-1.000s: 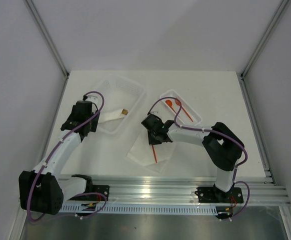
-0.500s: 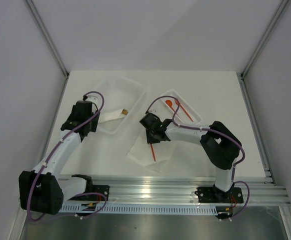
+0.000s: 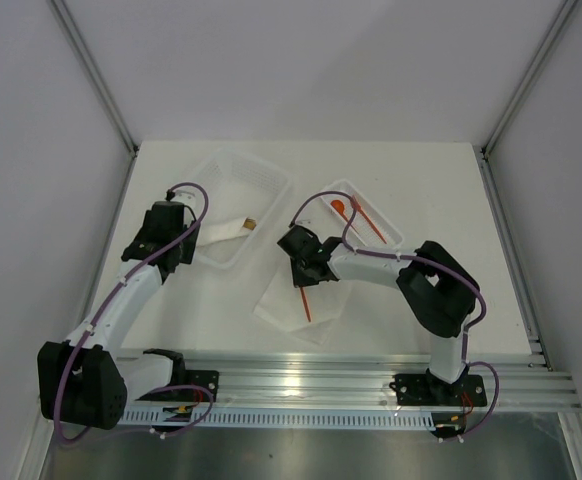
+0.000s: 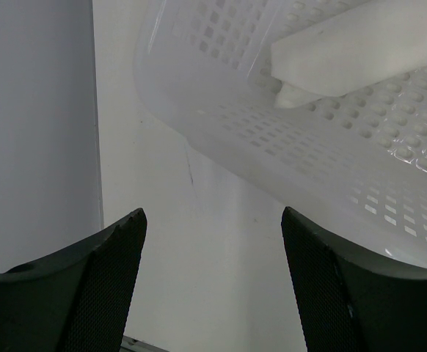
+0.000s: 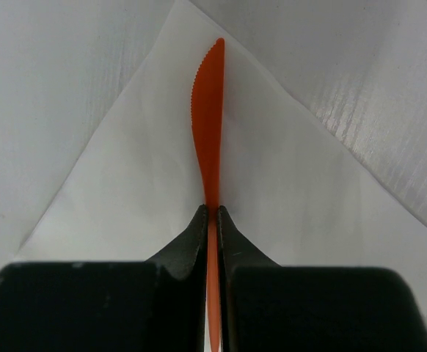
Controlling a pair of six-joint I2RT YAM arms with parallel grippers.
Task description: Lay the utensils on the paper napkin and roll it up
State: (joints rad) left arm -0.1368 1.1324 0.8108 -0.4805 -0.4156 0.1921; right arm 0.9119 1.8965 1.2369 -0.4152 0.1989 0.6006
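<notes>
My right gripper [image 3: 308, 276] is shut on an orange-red plastic knife [image 3: 307, 304], also in the right wrist view [image 5: 207, 117], and holds it over the white paper napkin [image 3: 283, 310], blade pointing away from the near edge. The napkin [image 5: 125, 191] lies flat in front of the small tray. A spoon [image 3: 340, 209] and a fork [image 3: 368, 222] lie in the small clear tray [image 3: 389, 232]. My left gripper [image 3: 161, 262] is open and empty beside the large clear basket [image 3: 261, 185], with only bare table between its fingers [image 4: 103, 271].
The large basket [image 4: 331, 169] holds a white paper roll [image 3: 221, 231] with a brown tip [image 3: 252, 223]. A metal rail [image 3: 371, 375] runs along the near edge. Grey walls stand on both sides.
My right gripper has shifted slightly left and away with the knife, so the knife now lies more over the napkin's middle. The left arm has not moved.
</notes>
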